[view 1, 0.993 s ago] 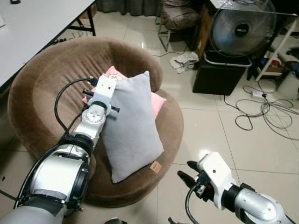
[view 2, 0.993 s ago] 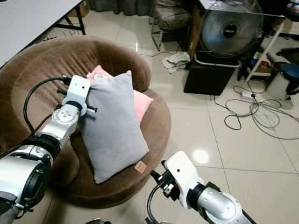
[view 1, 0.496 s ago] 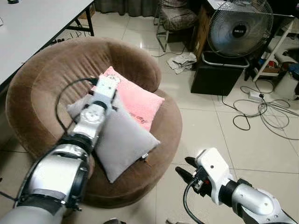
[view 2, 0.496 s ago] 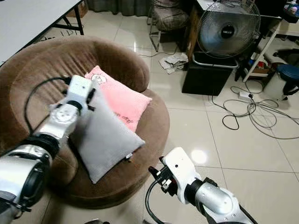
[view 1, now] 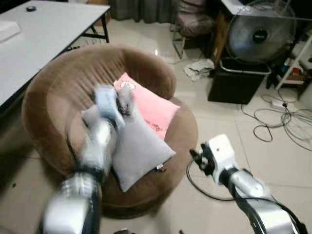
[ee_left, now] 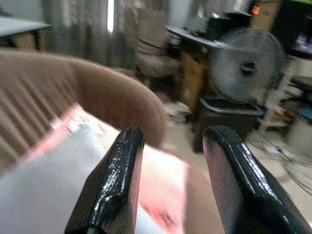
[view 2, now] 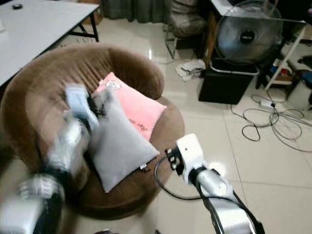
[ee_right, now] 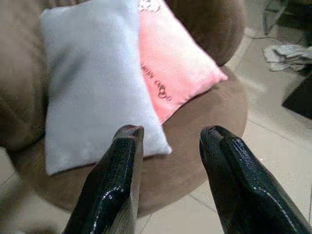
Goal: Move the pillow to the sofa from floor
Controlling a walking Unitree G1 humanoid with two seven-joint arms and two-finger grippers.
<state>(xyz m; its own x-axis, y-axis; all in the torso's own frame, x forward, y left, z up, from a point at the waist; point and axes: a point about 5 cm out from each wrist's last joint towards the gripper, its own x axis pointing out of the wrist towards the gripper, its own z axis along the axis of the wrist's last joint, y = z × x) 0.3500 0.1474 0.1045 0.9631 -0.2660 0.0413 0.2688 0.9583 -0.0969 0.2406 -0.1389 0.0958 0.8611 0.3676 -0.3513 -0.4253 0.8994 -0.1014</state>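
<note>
**Grey pillow's on the sofa, both grippers empty**

Left gripper (ee_left: 168, 183) has its fingers spread with nothing between them, hovering blurry over the round brown sofa (view 1: 53, 92). Right gripper (ee_right: 170, 170) is spread wide too, holding nothing, out over the tiled floor (view 1: 219, 122) at about 3 o'clock from the seat. The grey pillow (view 1: 139, 148) lies on the cushion, overlapping the pink pillow (view 1: 156, 107) at its 1 o'clock. A fan (view 1: 261, 36) stands well off behind.
</note>
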